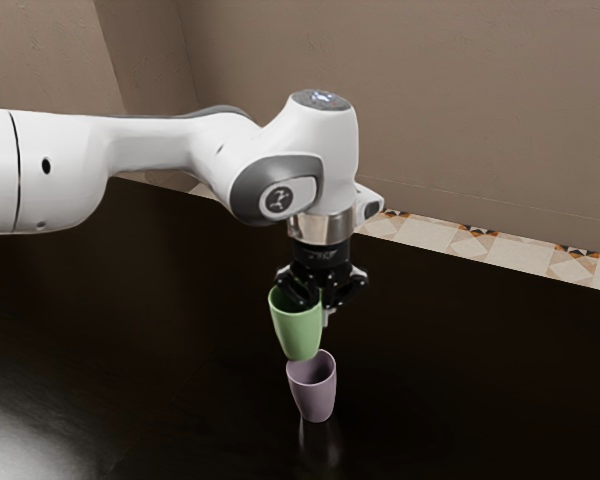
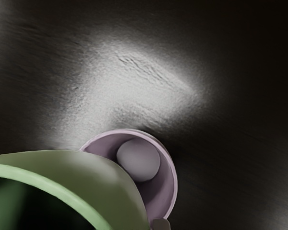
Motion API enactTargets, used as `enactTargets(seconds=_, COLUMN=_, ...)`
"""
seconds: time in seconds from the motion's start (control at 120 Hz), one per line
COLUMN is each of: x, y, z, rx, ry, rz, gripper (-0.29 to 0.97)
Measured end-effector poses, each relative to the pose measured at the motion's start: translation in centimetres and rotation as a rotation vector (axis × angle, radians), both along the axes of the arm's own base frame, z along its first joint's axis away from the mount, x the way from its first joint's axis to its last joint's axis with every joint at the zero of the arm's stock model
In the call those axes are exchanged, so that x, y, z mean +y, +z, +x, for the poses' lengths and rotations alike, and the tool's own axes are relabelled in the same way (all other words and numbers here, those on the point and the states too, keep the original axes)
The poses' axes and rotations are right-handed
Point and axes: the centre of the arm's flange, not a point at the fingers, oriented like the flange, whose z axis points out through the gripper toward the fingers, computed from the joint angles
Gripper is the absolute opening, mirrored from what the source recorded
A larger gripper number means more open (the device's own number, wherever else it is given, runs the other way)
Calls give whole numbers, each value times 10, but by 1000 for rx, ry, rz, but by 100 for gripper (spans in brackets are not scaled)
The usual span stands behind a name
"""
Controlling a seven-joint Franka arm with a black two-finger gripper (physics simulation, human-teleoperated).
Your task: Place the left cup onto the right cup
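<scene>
The gripper (image 1: 314, 300) is hanging straight down from the white arm (image 1: 160, 165), which is reaching in from the exterior view's left, and its black fingers are clamping the rim of the green cup (image 1: 297, 326) on the side toward the exterior view's right. That cup is hanging clear of the dark table (image 1: 100, 380), opening upward and leaning a little, with its base pointing down at the purple cup (image 1: 313, 386). The purple cup is standing upright on the table directly beneath. The green cup's base is sitting right at the purple cup's rim, slightly toward the exterior view's left of its centre, and it is not possible to tell whether the two are touching. In the wrist view the green cup (image 2: 72, 184) is looming large and blurred just under the hand, its wall covering part of the purple cup (image 2: 163, 177) below, while the rest of the purple cup's opening and its pale round bottom are showing past it. The glossy table (image 2: 149, 91) is reflecting a soft patch of light beyond both cups — and in the exterior view a strip of patterned floor tiles (image 1: 480, 245) is running along the foot of the tan wall (image 1: 460, 100) behind the table.
</scene>
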Motion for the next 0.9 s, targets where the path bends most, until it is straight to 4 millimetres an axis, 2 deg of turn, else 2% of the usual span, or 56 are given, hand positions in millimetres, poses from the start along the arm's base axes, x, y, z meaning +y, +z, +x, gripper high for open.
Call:
enactTargets(seconds=0.45, x=-4, y=-22, z=6, rx=16, ry=114, rz=-36, gripper=-10)
enactTargets(seconds=0.675, x=6, y=-34, z=15, rx=19, ry=156, rz=-36, gripper=-10)
enactTargets(seconds=0.9, x=7, y=-43, z=16, rx=17, ry=169, rz=-39, gripper=-10)
